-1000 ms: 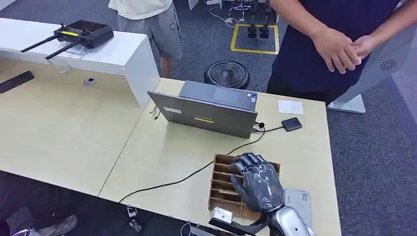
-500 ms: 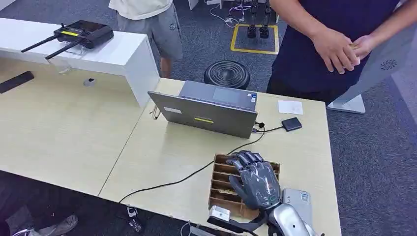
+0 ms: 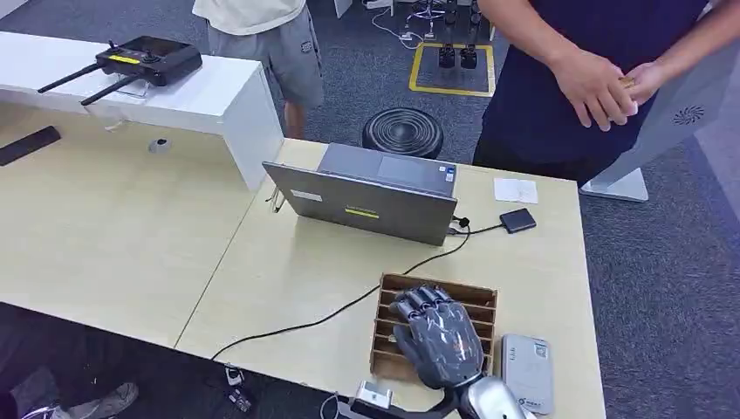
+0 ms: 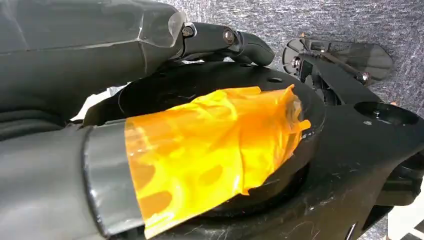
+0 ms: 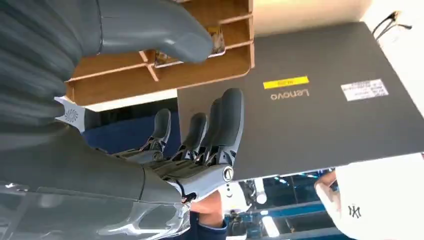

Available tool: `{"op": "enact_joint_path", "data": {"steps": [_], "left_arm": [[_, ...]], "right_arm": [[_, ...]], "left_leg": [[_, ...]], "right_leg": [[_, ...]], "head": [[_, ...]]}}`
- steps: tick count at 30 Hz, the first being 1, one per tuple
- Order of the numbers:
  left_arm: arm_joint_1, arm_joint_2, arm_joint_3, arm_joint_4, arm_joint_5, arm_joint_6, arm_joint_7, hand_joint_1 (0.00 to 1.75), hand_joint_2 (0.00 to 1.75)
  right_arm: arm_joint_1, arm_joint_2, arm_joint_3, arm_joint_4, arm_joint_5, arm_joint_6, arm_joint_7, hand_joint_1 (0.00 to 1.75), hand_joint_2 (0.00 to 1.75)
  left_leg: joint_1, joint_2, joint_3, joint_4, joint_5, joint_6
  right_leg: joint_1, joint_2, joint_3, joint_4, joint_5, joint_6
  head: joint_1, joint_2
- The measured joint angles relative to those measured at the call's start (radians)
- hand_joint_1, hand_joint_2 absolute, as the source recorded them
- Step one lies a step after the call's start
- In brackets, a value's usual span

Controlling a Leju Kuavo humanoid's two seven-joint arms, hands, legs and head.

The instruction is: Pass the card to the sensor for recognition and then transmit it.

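Since half a second ago, the right hand [image 3: 439, 343] has been shifted toward the lower left of the head view, uncovering a grey card reader [image 3: 528, 373]. Its fingers [image 5: 223, 125] are seen spread and empty above a slotted wooden card holder [image 3: 479, 298], where a card [image 5: 216, 41] is lodged in one slot. "Lenovo" and a yellow label are read on the grey laptop [image 5: 320, 100]. The left hand [image 4: 75, 75] is open.

Head view looks down over the table [image 3: 288, 262]; right wrist view, close, shares the laptop [image 3: 366, 205].
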Motion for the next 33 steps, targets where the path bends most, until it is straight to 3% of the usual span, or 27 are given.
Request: {"op": "enact_joint_path", "data": {"steps": [12,14,16,23,33], "left_arm": [[0.000,0.001,0.000,0.000,0.000,-0.003,0.000,0.00,0.00],[-0.001,0.001,0.000,0.000,0.000,-0.002,0.003,0.00,0.00],[-0.001,0.002,0.000,0.000,0.000,-0.001,0.004,0.00,0.00],[0.000,0.002,0.000,0.000,0.000,-0.001,0.005,0.00,0.00],[0.000,0.002,0.000,0.000,0.000,0.000,0.005,0.00,0.00]], "right_arm": [[-0.023,0.001,0.021,0.019,-0.029,0.016,-0.005,0.93,1.75],[-0.054,0.001,0.023,0.036,-0.064,0.018,-0.034,0.84,1.75],[-0.080,0.001,0.023,0.055,-0.079,0.018,-0.052,0.91,1.75],[-0.104,0.006,0.023,0.086,-0.086,0.020,-0.055,0.79,1.75],[-0.116,0.017,0.023,0.111,-0.086,0.030,-0.055,0.82,1.75]], "left_leg": [[0.000,0.000,0.000,0.000,0.000,0.000],[0.000,0.001,0.000,0.000,0.000,0.000],[0.000,0.000,0.000,0.000,0.000,0.000],[0.000,0.000,0.000,0.000,0.000,0.000],[0.000,0.000,0.000,0.000,0.000,0.000]], "right_leg": [[0.000,0.000,0.000,0.000,0.000,0.000],[0.000,0.001,0.000,0.000,0.000,0.000],[0.000,0.000,0.000,0.000,0.000,0.000],[0.000,0.000,0.000,0.000,0.000,0.000],[0.000,0.000,0.000,0.000,0.000,0.000]], "head": [[0.000,0.000],[0.000,0.000],[0.000,0.000],[0.000,0.000],[0.000,0.000]]}}
